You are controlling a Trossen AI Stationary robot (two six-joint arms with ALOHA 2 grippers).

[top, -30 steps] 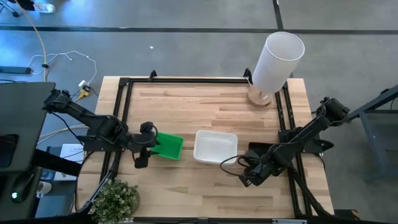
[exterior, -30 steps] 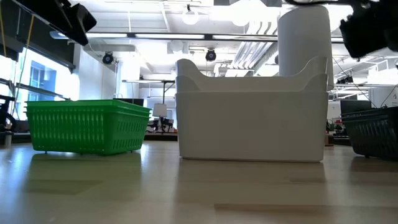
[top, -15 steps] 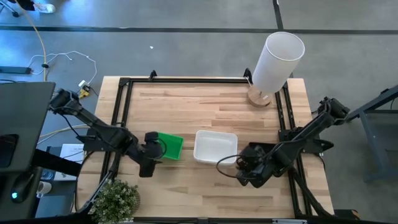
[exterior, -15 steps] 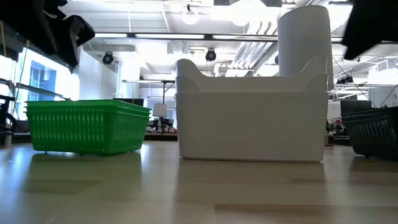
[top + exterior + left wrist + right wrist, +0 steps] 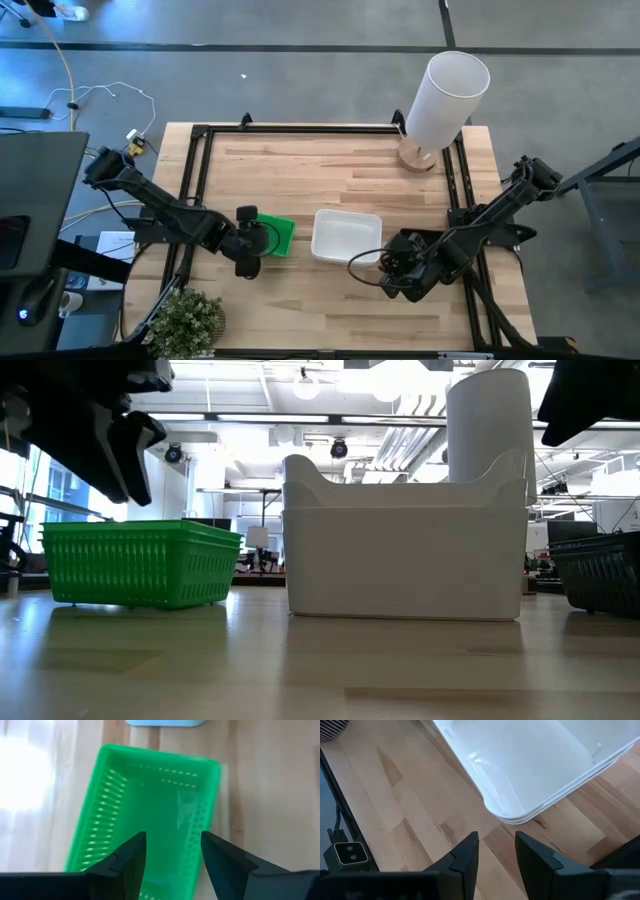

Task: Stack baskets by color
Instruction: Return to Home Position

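**Both claws open and empty above the sorted baskets**

The left claw (image 5: 262,238) hangs above the worktop (image 5: 320,170) with its two fingers spread and nothing between them. The green basket (image 5: 278,235) lies directly under it. In the left wrist view the fingertips frame that basket's (image 5: 150,820) open inside without touching its walls. From the low camera the arm is a dark shape above the near end of the green basket (image 5: 140,565), clear of its rim.

The right claw (image 5: 386,274) is also parted and holds nothing. It is raised off the wood, just off one corner of the white basket stack (image 5: 347,237). The right wrist view shows that rounded corner (image 5: 530,765) ahead of the fingers, with doubled rims nested one inside another and bare planks between claw and plastic.

The white stack sits between the two claws, close beside the green basket but apart from it. A black mesh basket (image 5: 600,570) stands beyond the white stack, on the right claw's side, largely hidden under that arm from above.

Far behind the right claw, at the back edge, a tall white cylinder (image 5: 445,95) stands. A potted plant (image 5: 188,320) sits at the front corner near the left claw.
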